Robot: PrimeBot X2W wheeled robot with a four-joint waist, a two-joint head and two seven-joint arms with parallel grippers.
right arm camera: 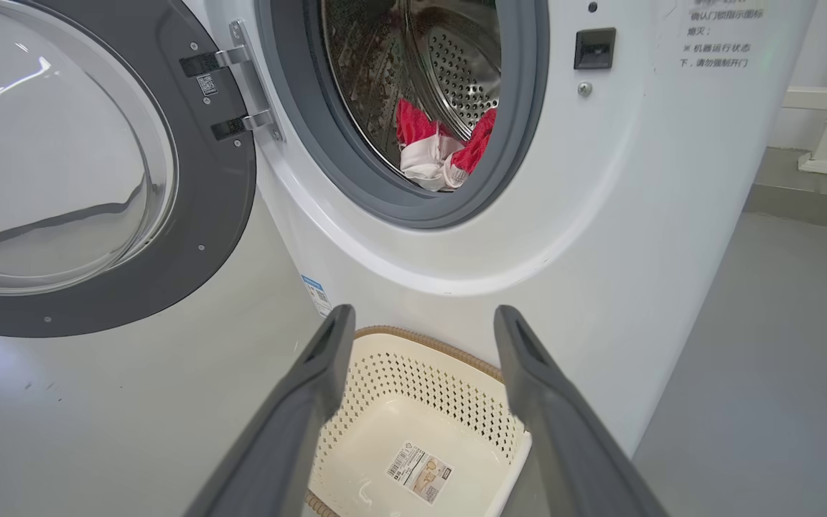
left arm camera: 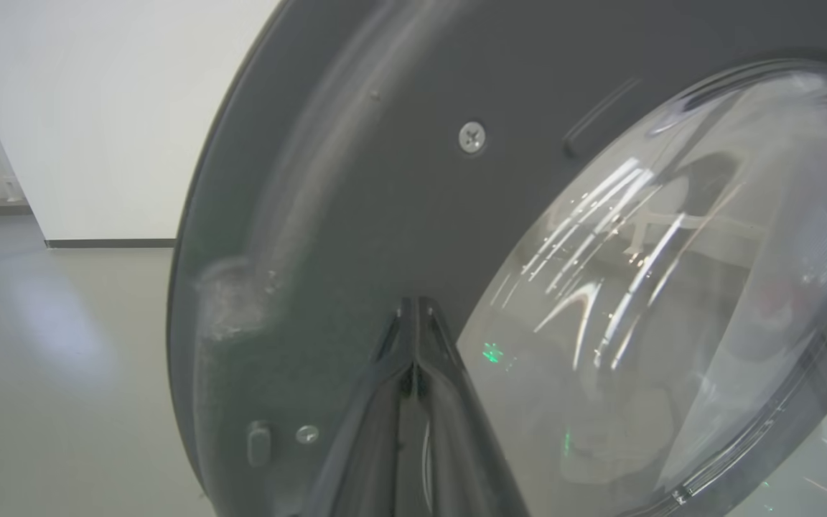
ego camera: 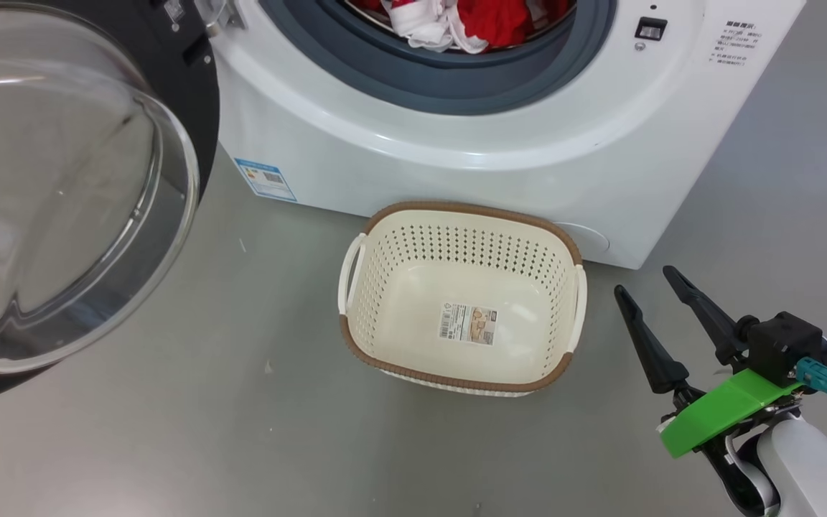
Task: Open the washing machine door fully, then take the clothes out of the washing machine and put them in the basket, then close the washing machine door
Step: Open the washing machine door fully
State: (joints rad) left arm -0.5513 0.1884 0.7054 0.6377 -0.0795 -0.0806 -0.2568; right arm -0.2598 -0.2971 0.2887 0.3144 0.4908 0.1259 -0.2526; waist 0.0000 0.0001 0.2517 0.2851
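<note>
two long dark fingers of the right gripper (ego camera: 643,281) stand wide apart with nothing between them, hovering above the grey floor (ego camera: 241,431) just off the right side of the basket (ego camera: 456,210). in the right wrist view those fingers frame the basket from above and point toward the washing machine (ego camera: 456,136). the basket sits upright on the floor before the middle of the machine's front, its far rim right up against the white panel; whether the two touch i cannot tell. a label sticker (ego camera: 466,323) lies on its bare bottom. the clothes (ego camera: 485,21), red with white parts, lie heaped in the steel drum (right arm camera: 456,64) just behind the grey rubber ring (ego camera: 442,86), at the low front of the opening. the washing machine door (ego camera: 194,93) is swung open to the robot's left on its hinge (right arm camera: 245,82), its clear glass bowl (ego camera: 62,179) bulging toward the head camera above the floor left of the basket, well apart from it. the left gripper (left arm camera: 417,305) is closed tight, fingers pressed together and holding nothing, their tips at the door's dark inner ring just beside the glass bowl; whether they press on the ring i cannot tell. a small blue label sticker (ego camera: 265,178) sits at the lower left corner of the machine's front.
</note>
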